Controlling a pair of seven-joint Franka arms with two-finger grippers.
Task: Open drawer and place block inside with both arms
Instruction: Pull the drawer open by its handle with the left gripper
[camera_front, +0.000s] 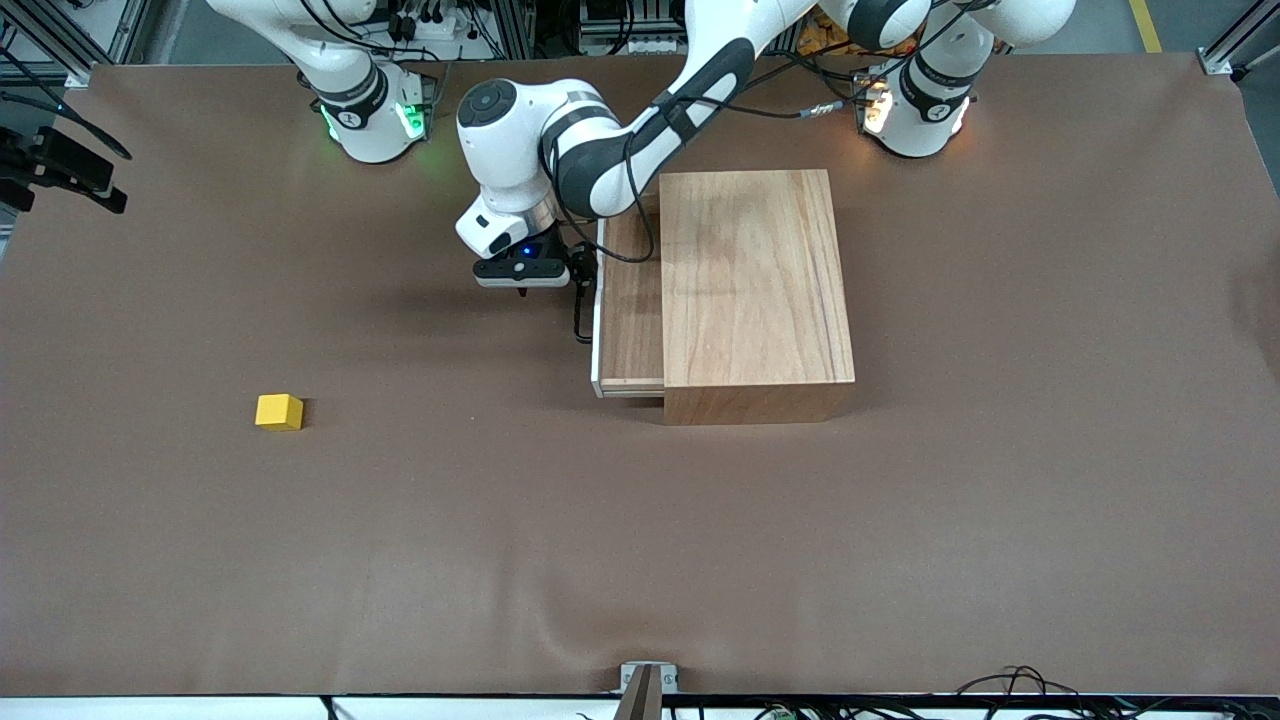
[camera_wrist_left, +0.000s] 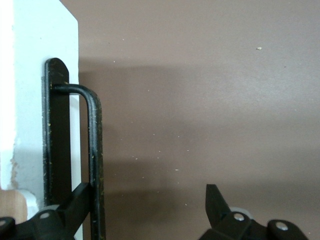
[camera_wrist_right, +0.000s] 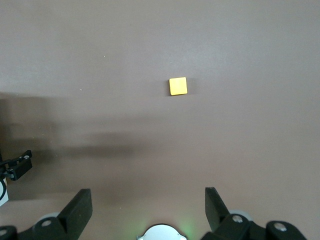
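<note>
The drawer (camera_front: 630, 300) stands partly pulled out of the wooden box (camera_front: 755, 280), its white front panel (camera_front: 598, 310) facing the right arm's end of the table. My left gripper (camera_front: 578, 295) is open at the black wire handle (camera_wrist_left: 95, 150). In the left wrist view (camera_wrist_left: 148, 192) one finger (camera_wrist_left: 75, 202) sits between the handle and the white panel (camera_wrist_left: 30, 100), and the other finger is well apart. The yellow block (camera_front: 279, 411) lies on the table, nearer the front camera, toward the right arm's end. My right gripper (camera_wrist_right: 147, 195) is open and empty, high over the table, with the block (camera_wrist_right: 178, 86) in its view.
The right arm's base (camera_front: 375, 115) glows green and the left arm's base (camera_front: 915, 110) glows orange along the table's edge farthest from the front camera. My black right gripper juts in at the right arm's end. A clamp (camera_front: 648, 685) sits at the near edge.
</note>
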